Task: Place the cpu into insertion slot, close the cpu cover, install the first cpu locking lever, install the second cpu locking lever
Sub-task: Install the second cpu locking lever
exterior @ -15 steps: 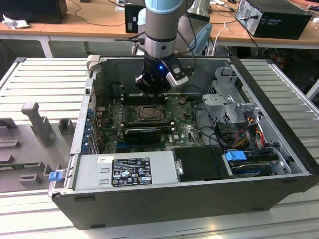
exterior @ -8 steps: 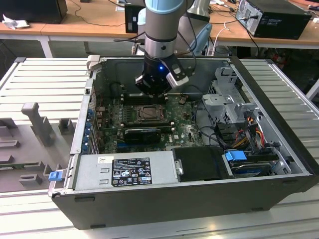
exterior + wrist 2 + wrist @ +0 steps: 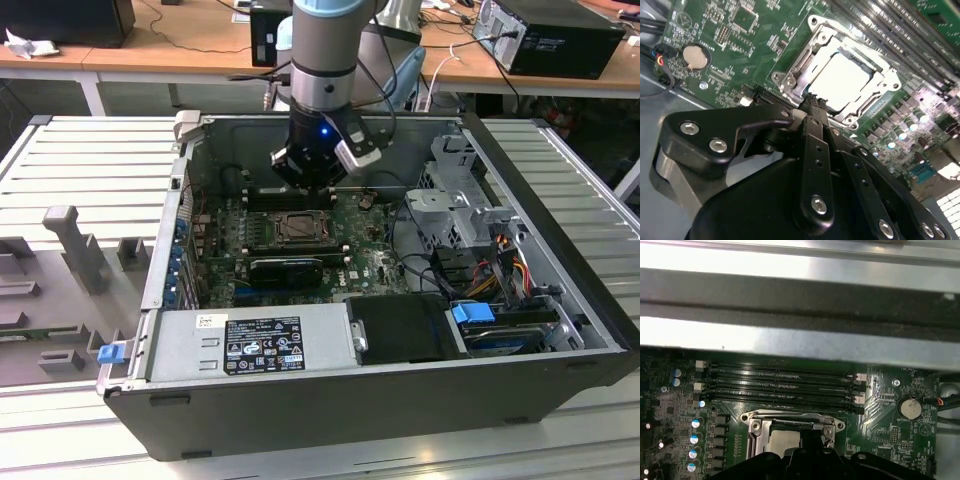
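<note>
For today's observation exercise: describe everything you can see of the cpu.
The cpu is a thin square chip with a pale, matt metal top. It lies flat in the insertion slot, framed by the closed metal cpu cover. The tool is shut, its tips at the socket's edge, beside the chip.

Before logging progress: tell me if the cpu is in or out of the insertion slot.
In. The pale cpu lies flat inside the insertion slot, framed by the cpu cover.

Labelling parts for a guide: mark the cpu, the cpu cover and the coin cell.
cpu point(image 3: 842, 80): second wrist view, middle of its pale top.
cpu cover point(image 3: 866, 107): second wrist view, metal frame edge.
coin cell point(image 3: 695, 56): second wrist view, its round face.
</note>
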`<action>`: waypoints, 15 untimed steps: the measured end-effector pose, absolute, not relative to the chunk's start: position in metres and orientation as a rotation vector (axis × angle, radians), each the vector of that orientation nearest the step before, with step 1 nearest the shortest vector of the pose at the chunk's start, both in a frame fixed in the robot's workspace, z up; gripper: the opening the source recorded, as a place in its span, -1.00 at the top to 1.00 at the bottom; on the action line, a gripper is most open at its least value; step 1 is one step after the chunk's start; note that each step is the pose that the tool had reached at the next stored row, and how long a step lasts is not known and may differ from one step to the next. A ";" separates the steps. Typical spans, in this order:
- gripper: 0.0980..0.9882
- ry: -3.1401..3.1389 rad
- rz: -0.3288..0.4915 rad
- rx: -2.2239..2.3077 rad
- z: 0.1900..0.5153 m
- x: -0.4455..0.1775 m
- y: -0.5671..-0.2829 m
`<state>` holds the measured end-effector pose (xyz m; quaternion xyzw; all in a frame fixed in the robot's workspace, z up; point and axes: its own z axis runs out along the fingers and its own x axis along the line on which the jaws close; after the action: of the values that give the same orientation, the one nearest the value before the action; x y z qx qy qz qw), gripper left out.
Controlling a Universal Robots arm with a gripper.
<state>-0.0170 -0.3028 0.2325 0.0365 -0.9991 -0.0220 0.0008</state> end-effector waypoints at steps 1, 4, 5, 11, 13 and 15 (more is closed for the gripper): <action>0.98 -3.137 -0.069 0.115 0.232 -0.017 -0.305; 0.98 -3.137 -0.069 0.115 0.232 -0.017 -0.308; 0.98 -3.137 -0.069 0.115 0.233 -0.017 -0.310; 0.98 -3.137 -0.069 0.115 0.232 -0.017 -0.332; 0.98 -3.137 -0.069 0.115 0.232 -0.017 -0.337; 0.98 -3.137 -0.069 0.115 0.233 -0.017 -0.338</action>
<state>-0.0169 -0.3382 0.2325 0.0365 -0.9991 -0.0220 0.0008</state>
